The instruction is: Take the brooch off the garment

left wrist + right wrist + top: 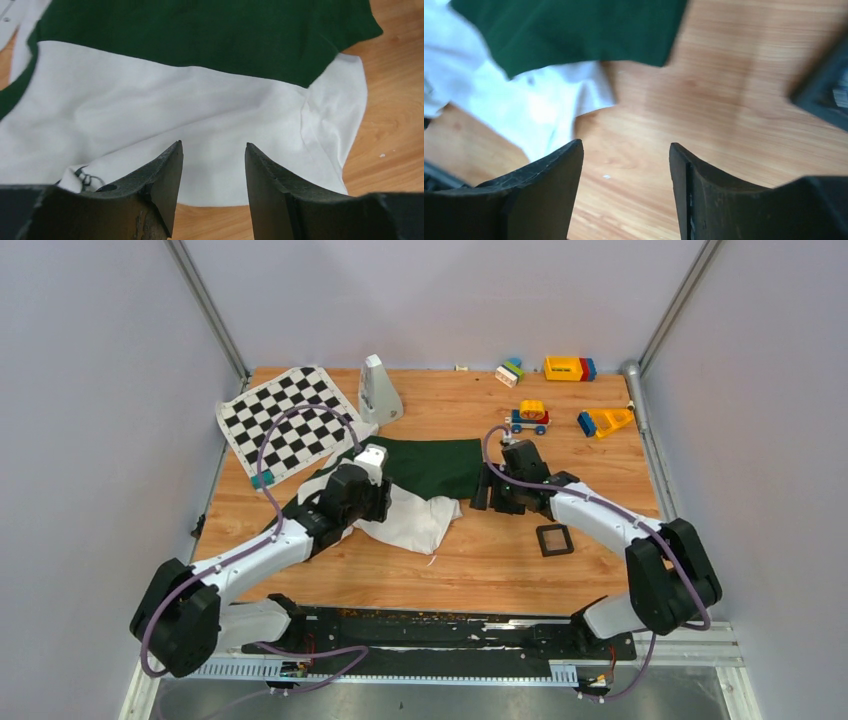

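Wooden table (480, 565), garment (430, 468), chequered mat (285, 420), toys (568, 368), left pincer (212, 147) apart, right pincer (626, 145) apart

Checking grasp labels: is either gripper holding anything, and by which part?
Nothing held: left gripper open above the garment, right gripper open over the wooden table.

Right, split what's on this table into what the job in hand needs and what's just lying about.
For the job: white-and-green T-shirt; left gripper, open; right gripper, open; perhaps the small black square tray. No brooch can be made out.
Lying about: chequered mat; grey pyramid-shaped object; toy car; yellow toy block; blue-and-orange toy.
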Robot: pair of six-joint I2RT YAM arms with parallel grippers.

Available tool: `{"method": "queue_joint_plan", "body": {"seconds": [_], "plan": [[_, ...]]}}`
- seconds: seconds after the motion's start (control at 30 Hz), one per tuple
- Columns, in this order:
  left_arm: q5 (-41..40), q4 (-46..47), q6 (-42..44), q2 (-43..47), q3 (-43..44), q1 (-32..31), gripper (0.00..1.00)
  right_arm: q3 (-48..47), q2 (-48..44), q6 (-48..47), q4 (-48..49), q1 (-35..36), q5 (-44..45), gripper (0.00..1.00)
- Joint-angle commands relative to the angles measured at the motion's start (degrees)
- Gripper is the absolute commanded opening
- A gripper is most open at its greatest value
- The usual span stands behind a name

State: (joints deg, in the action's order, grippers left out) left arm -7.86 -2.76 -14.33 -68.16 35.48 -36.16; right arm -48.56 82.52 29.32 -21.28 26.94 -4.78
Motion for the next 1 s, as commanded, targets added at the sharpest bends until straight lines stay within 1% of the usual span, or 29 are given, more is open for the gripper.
{"method": "queue_joint_plan", "body": {"seconds": [0.0, 0.1, 0.13, 0.17, 0.27, 0.3, 0.33, 0.43, 0.47, 0.5, 0.53, 0.57, 0.7, 0.77, 0.8, 0.83, 0.87, 0.9, 0.93, 0.97], "plan": [[-5.9, -2.2, -3.6, 6.2, -1.1, 2.7, 0.57, -1.1, 0.6, 1.2, 7.5, 5.8, -7.2, 0.67], [-9.6, -2.5, -4.6, 9.9, -2.7, 3.7, 0.58, -4.4, 5.6, 3.5, 8.0, 11.8, -4.5, 0.74], [-10.2, -2.4, -5.0, 11.7, -3.6, 4.1, 0.58, -6.1, 7.4, 4.5, 7.9, 13.2, -3.7, 0.75], [-11.3, -2.3, -5.2, 12.4, -4.3, 4.4, 0.59, -7.4, 10.0, 5.2, 7.7, 14.0, -3.1, 0.73], [-13.5, -2.5, -5.6, 15.0, -5.0, 4.7, 0.59, -11.2, 15.7, 7.9, 5.6, 14.7, -1.5, 0.65], [-13.8, -2.6, -5.6, 15.3, -5.1, 4.7, 0.59, -12.2, 17.3, 8.4, 4.8, 14.7, 0.0, 0.63], [-14.1, -2.6, -5.5, 15.6, -5.2, 4.7, 0.59, -13.2, 18.6, 8.5, 3.9, 14.7, 1.4, 0.58], [-13.8, -2.5, -5.2, 15.9, -5.3, 4.7, 0.59, -15.5, 21.0, 8.4, 1.4, 14.3, 7.2, 0.39], [-13.6, -2.4, -5.2, 15.8, -5.4, 4.7, 0.59, -15.8, 21.2, 7.9, 1.0, 13.6, 8.2, 0.28], [-13.6, -2.5, -5.2, 15.8, -5.3, 4.8, 0.59, -16.2, 21.4, 7.4, 0.4, 12.3, 8.7, 0.16], [-13.4, -2.5, -5.2, 15.6, -5.3, 4.8, 0.6, -16.4, 21.3, 7.0, -0.5, 10.2, 8.8, 0.06], [-13.4, -2.4, -5.2, 15.6, -5.3, 4.8, 0.6, -16.4, 20.9, 6.3, -1.0, 7.8, 8.5, 0.01], [-12.8, -2.2, -5.3, 15.1, -5.3, 4.8, 0.6, -16.9, 18.5, 4.4, -1.6, -5.8, 7.8, 0.0], [-12.6, -2.1, -5.2, 14.6, -5.3, 4.8, 0.6, -17.8, 17.7, 4.3, -1.8, -10.7, 6.8, 0.0], [-12.3, -2.0, -5.2, 14.4, -5.2, 4.8, 0.6, -18.4, 17.4, 3.3, -1.5, -12.0, 4.2, 0.05], [-12.1, -2.0, -5.1, 13.8, -5.1, 4.8, 0.61, -19.0, 17.3, 1.8, -1.4, -12.5, 0.8, 0.19], [-11.5, -1.9, -5.0, 13.5, -5.0, 4.8, 0.61, -19.8, 17.3, 0.7, -1.6, -12.3, -1.7, 0.41], [-11.1, -1.9, -4.9, 12.6, -4.8, 4.8, 0.62, -19.9, 17.1, -0.1, -1.6, -12.0, -3.7, 0.58], [-10.3, -1.8, -4.8, 12.2, -4.7, 4.8, 0.63, -19.6, 16.5, -0.7, -1.5, -11.5, -5.1, 0.64], [-9.6, -1.7, -4.5, 11.2, -4.4, 4.8, 0.64, -19.0, 15.6, -1.1, -1.5, -10.9, -5.5, 0.68]]}}
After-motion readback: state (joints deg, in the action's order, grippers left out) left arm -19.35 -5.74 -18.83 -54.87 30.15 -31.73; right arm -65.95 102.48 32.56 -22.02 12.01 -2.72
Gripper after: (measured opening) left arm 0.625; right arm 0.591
